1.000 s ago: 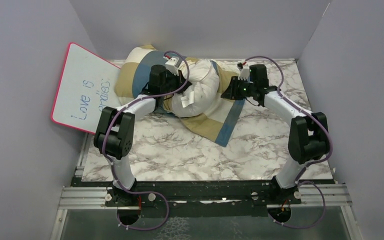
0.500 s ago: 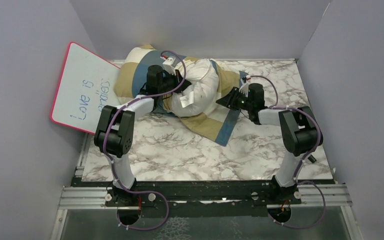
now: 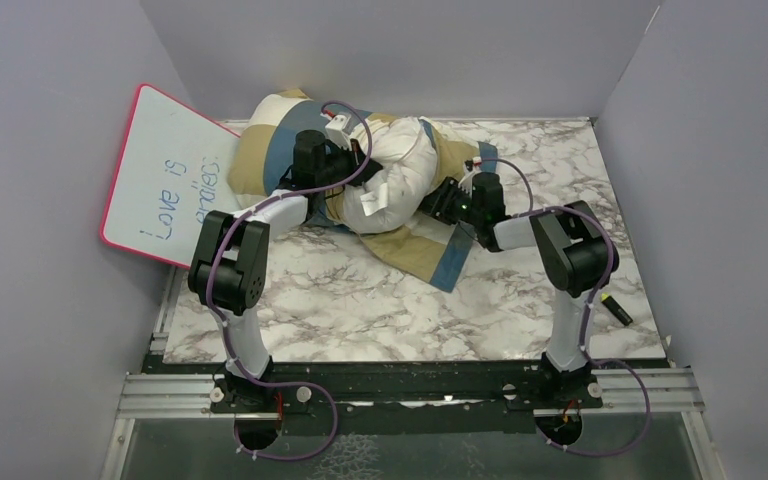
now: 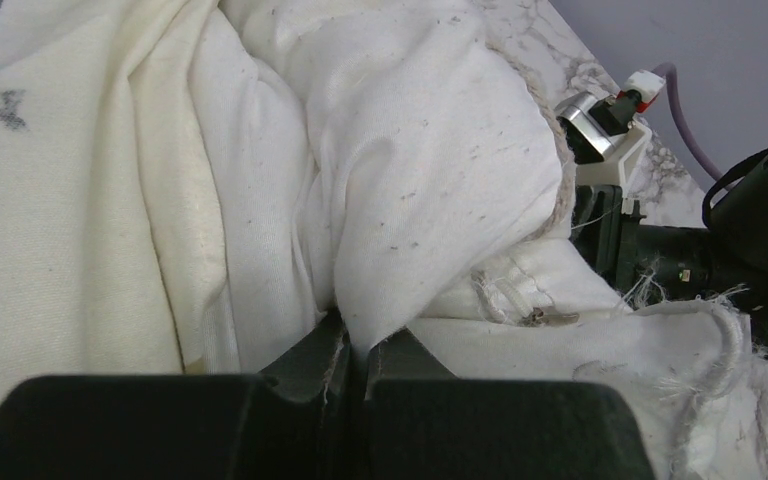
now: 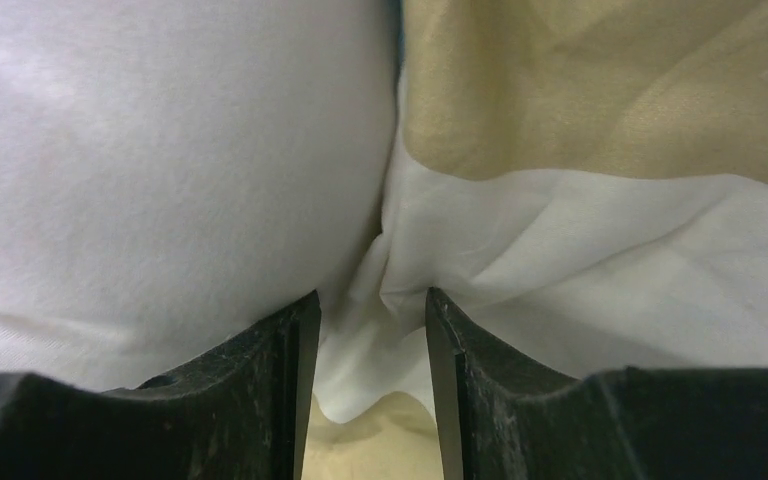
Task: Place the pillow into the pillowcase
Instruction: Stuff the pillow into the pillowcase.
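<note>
Beside whiteboard (image 3: 175, 178) reading "Love is…": left end effector (image 4: 355, 350) pinching pillow (image 3: 400, 175), right end effector (image 5: 365, 320) spread.

White pillow (image 3: 400, 170) — pillowcase (image 3: 430, 250) checked blue, tan, cream; whiteboard (image 3: 165, 175) pink-rimmed; table (image 3: 360, 300) grey-veined white marble.

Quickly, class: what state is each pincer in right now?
Left pincer: shut on a fold of the pillow.
Right pincer: open, with cream fabric of the pillowcase between its fingers.
</note>
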`<action>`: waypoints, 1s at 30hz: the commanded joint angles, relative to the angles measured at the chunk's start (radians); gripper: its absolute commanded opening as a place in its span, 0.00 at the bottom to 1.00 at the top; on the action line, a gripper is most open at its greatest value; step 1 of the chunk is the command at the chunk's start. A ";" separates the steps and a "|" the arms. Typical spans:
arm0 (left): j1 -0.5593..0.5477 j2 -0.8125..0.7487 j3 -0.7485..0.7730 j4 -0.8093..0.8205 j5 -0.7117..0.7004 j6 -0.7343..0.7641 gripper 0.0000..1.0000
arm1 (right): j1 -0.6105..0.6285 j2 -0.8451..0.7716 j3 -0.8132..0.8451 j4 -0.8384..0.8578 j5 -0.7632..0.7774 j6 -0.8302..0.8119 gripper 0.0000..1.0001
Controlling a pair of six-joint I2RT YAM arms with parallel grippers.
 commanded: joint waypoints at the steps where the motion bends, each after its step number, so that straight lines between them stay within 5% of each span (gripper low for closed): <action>1: 0.083 0.065 -0.050 -0.160 -0.142 0.053 0.00 | 0.031 0.041 0.041 -0.033 0.126 0.018 0.48; 9: 0.080 0.074 -0.043 -0.164 -0.150 0.049 0.00 | 0.071 0.009 0.040 -0.154 0.319 0.030 0.27; 21: 0.076 0.066 -0.055 -0.140 -0.149 0.016 0.00 | 0.080 0.178 0.081 0.267 0.058 0.121 0.44; 22: 0.074 0.066 -0.053 -0.140 -0.152 0.012 0.00 | 0.080 0.193 0.095 0.280 0.032 0.120 0.32; 23: 0.072 0.065 -0.050 -0.139 -0.155 0.008 0.00 | 0.079 0.193 0.092 0.306 0.026 0.114 0.09; 24: 0.069 0.061 -0.047 -0.138 -0.162 0.003 0.00 | 0.077 0.178 0.065 0.345 0.027 0.101 0.01; 30: -0.002 0.051 0.013 -0.236 -0.418 0.095 0.00 | 0.029 -0.210 -0.198 0.354 -0.055 -0.092 0.00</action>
